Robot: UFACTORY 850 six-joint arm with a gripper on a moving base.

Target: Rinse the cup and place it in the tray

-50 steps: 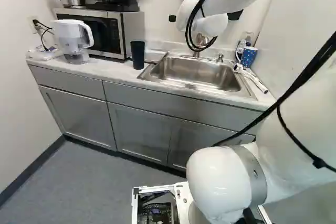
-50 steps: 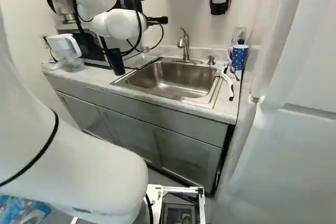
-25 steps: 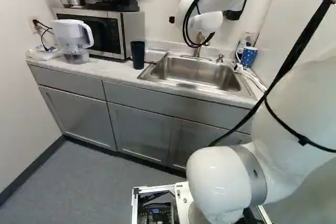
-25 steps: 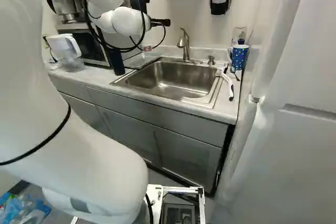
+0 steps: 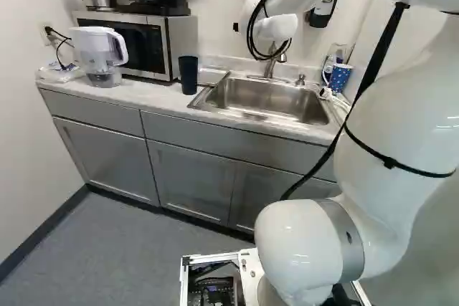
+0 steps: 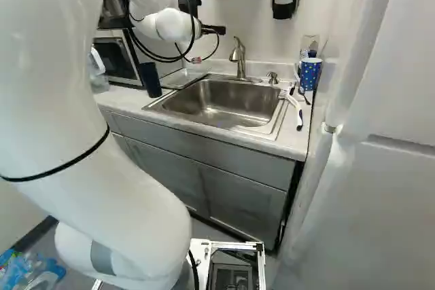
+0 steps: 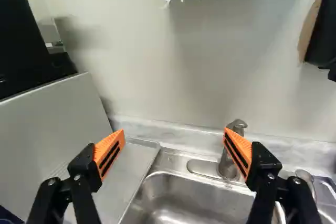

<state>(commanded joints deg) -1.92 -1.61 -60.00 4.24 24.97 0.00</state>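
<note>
Dark navy tumbler (image 5: 188,75), tall, plain, tapering toward base, stands upright on pale countertop (image 5: 154,95) between silver-and-black microwave (image 5: 159,48) and stainless-steel sink (image 6: 221,103). Blue cup with pale dots and white handle (image 6: 310,74) stands in corner across sink; cannot tell which cup is meant. Flat grey rectangular tray (image 6: 182,77) lies beside sink, near tumbler. Black two-finger gripper with orange pads (image 6: 219,30) hangs above counter, fingers spread wide, curved metal faucet (image 7: 228,163) ahead.
</note>
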